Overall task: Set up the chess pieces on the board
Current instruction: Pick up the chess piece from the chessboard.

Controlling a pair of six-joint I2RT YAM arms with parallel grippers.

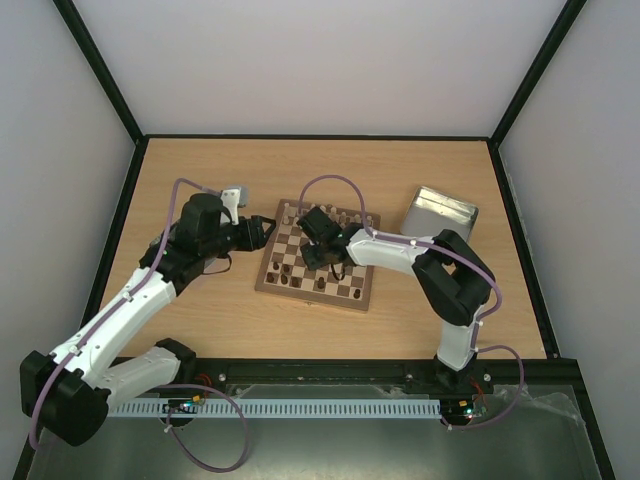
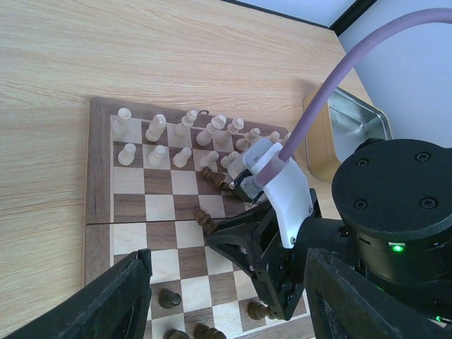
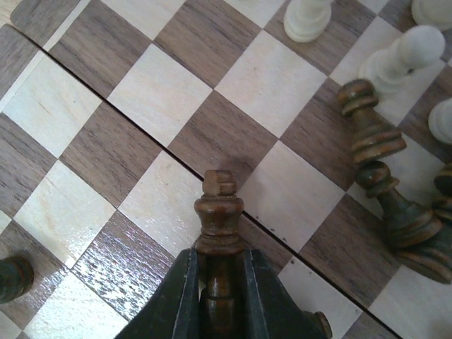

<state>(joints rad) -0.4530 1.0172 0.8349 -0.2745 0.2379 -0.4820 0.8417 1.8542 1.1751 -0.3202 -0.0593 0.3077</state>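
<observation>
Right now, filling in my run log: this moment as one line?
right claw: shut on dark piece, over board | left claw: open, near board

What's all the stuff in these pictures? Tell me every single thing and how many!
chessboard: one, light and dark brown squares, middle of the table.
cream pieces: at least ten, cream, standing in the board's two far rows.
dark pieces: several, dark brown, some lying near the board's middle, a few by its near edge; full count hidden.
held dark piece: one, dark brown, over the board.
tin: one, silver, right of the board.
table: one, light wood.
left gripper: black, jaws open, at the board's left edge.
right gripper: black, jaws shut on the held dark piece.
</observation>
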